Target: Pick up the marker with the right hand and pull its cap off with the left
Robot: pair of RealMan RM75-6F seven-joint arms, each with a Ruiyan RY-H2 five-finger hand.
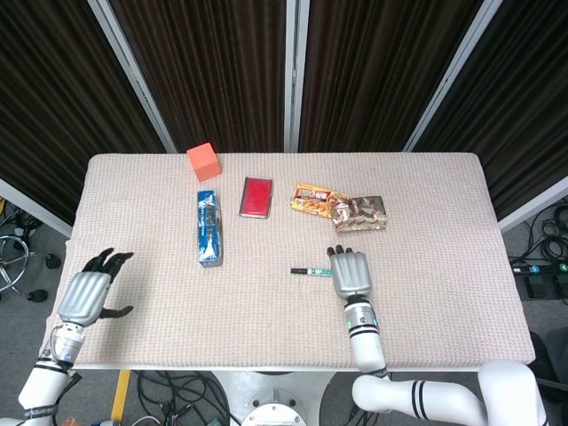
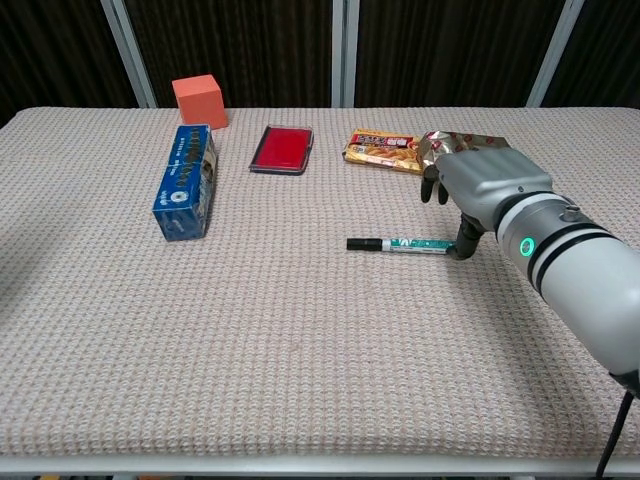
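Your table (image 1: 444, 293) is a rectangle covered in a beige, knobbly woven cloth, backed by dark pleated curtains (image 1: 213, 71) split by pale metal uprights; grey floor and loose cables show past its side edges.

The slim marker with a black cap and white-and-green barrel (image 2: 400, 243) lies flat near the middle of the table, parallel to the near edge, cap end pointing toward your left side. Your right hand (image 1: 349, 273) hangs palm down over the barrel end, empty, fingers bent downward and slightly apart. In the chest view its thumb tip comes down right at the barrel's tip, though you cannot tell whether it touches. The marker is not lifted and the cap is on.

Your left hand (image 1: 84, 295) hovers over the near left corner of the table, well apart from the marker, holding nothing, fingers loosely spread.

Along the far edge sit an orange cube (image 1: 203, 161), a flat red case (image 1: 256, 196), an orange-yellow snack packet (image 1: 315, 201) and a crinkled silver-and-red foil packet (image 1: 364, 213), the two packets touching. A blue oblong box (image 1: 209, 228) lies lengthwise just nearer than the cube.
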